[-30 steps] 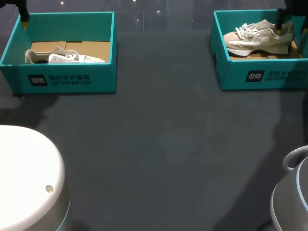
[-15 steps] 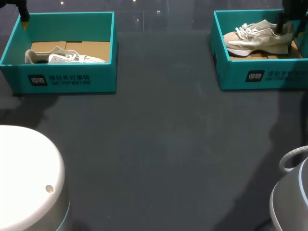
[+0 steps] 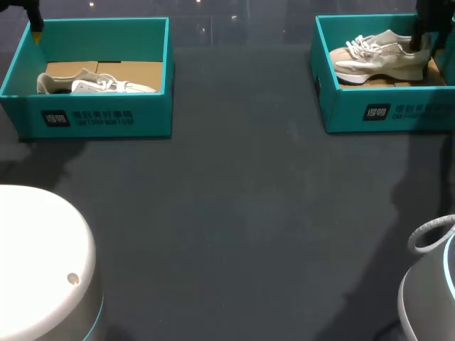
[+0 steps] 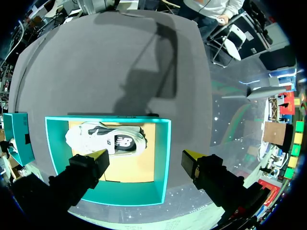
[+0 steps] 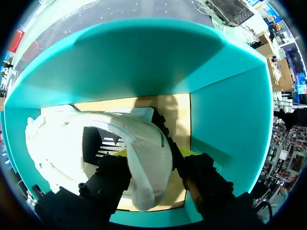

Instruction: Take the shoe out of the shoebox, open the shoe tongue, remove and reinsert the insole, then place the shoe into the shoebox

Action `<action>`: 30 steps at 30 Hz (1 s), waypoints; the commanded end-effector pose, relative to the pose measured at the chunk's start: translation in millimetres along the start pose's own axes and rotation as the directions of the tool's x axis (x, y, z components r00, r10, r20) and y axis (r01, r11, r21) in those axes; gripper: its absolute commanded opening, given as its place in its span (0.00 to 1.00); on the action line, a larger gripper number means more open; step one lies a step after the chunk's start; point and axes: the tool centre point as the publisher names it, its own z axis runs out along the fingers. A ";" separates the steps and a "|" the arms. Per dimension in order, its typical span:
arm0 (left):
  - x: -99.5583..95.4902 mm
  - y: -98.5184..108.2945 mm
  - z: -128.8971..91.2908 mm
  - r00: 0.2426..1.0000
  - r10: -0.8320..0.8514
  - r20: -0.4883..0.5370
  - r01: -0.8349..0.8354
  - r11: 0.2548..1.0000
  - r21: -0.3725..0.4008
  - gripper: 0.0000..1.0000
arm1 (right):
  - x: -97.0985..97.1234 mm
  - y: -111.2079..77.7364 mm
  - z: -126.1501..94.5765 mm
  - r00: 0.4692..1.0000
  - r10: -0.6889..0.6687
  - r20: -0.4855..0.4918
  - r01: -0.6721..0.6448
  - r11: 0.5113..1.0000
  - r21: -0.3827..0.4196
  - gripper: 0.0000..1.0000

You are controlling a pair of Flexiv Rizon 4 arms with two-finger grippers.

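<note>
The right arm is brought in over the far right corner of the right-hand teal cardboard shoebox [image 3: 355, 106], and its right gripper [image 3: 419, 39] is lowered into that box. In the right wrist view the right gripper [image 5: 153, 158] is seen clamped on the heel of the beige lace-up trainer [image 5: 62, 139], one finger pressed to each side of the heel collar. The beige lace-up trainer [image 3: 377, 60] is found inside this box, on the brown cardboard floor, with its toe turned towards the box's left wall and its heel near the right wall. The teal walls [image 5: 144, 62] are seen close around the gripper ahead and to one side.

Well to the left of the right-hand box, across the dark grey table [image 3: 234, 213], a left-hand teal cardboard shoebox [image 3: 92, 117] is set, with a white lace-up trainer [image 3: 92, 84] laid inside it. The left gripper [image 3: 34, 25] is held high above that second box's far left corner. Its fingers are spread wide and nothing is held: in the left wrist view the left gripper [image 4: 146, 158] is seen straddling one box wall [image 4: 163, 158], and the white trainer [image 4: 105, 139] is seen ahead of it.
</note>
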 end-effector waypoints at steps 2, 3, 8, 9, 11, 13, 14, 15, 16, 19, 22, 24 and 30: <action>0.2 -0.9 -0.2 1.000 0.000 -0.001 0.000 1.000 -0.002 1.00 | 3.4 9.4 3.5 1.000 0.002 -0.002 -0.002 0.999 0.051 0.37; 0.2 -0.9 -0.2 1.000 0.000 -0.001 0.000 1.000 -0.002 1.00 | 3.2 9.3 3.0 1.000 0.003 -0.001 -0.003 0.999 0.051 0.34; 0.2 -0.9 -0.2 1.000 0.000 -0.001 0.000 1.000 -0.002 1.00 | -0.4 8.8 -0.9 1.000 0.014 0.006 -0.014 0.999 0.052 0.16; 0.2 -0.9 -0.2 1.000 0.000 -0.001 0.000 1.000 -0.002 1.00 | -1.1 8.8 -1.9 1.000 0.016 0.008 -0.016 0.999 0.052 0.14; 0.2 -0.9 -0.2 1.000 0.000 -0.001 0.000 1.000 -0.002 1.00 | -2.6 8.9 -3.9 1.000 0.019 0.012 -0.019 0.999 0.050 0.09; 0.2 -0.9 -0.2 1.000 0.000 -0.001 0.000 1.000 -0.002 1.00 | -4.5 8.9 -6.1 1.000 0.021 0.018 -0.021 0.999 0.048 0.05; 0.2 -0.9 -0.2 1.000 0.000 -0.001 0.000 1.000 -0.002 1.00 | -5.4 8.9 -7.4 1.000 0.021 0.021 -0.022 0.999 0.048 0.03; 0.2 -0.9 -0.2 1.000 0.000 -0.001 0.000 1.000 -0.002 1.00 | -6.5 8.9 -9.1 0.999 0.023 0.026 -0.024 0.999 0.048 0.01; 0.2 -0.9 -0.2 1.000 0.000 -0.001 0.000 1.000 -0.002 1.00 | -7.5 8.8 -10.6 0.999 0.024 0.031 -0.026 0.998 0.049 0.00; 0.2 -0.9 -0.2 1.000 0.000 -0.001 0.000 1.000 -0.002 1.00 | -11.3 8.3 -15.1 0.999 0.026 0.041 -0.028 0.999 0.046 0.00; 0.2 -0.9 -0.2 1.000 0.000 -0.001 0.000 1.000 -0.002 1.00 | -16.0 7.2 -19.5 0.998 0.031 0.059 -0.034 0.998 0.043 0.00; 0.2 -0.9 -0.2 1.000 0.000 -0.001 0.000 1.000 -0.002 1.00 | -19.7 6.3 -22.8 0.997 0.036 0.071 -0.039 0.998 0.041 0.00; 0.2 -0.9 -0.2 1.000 0.000 -0.001 0.000 1.000 -0.002 1.00 | -29.0 4.4 -35.4 0.994 0.048 0.100 -0.050 0.998 0.024 0.00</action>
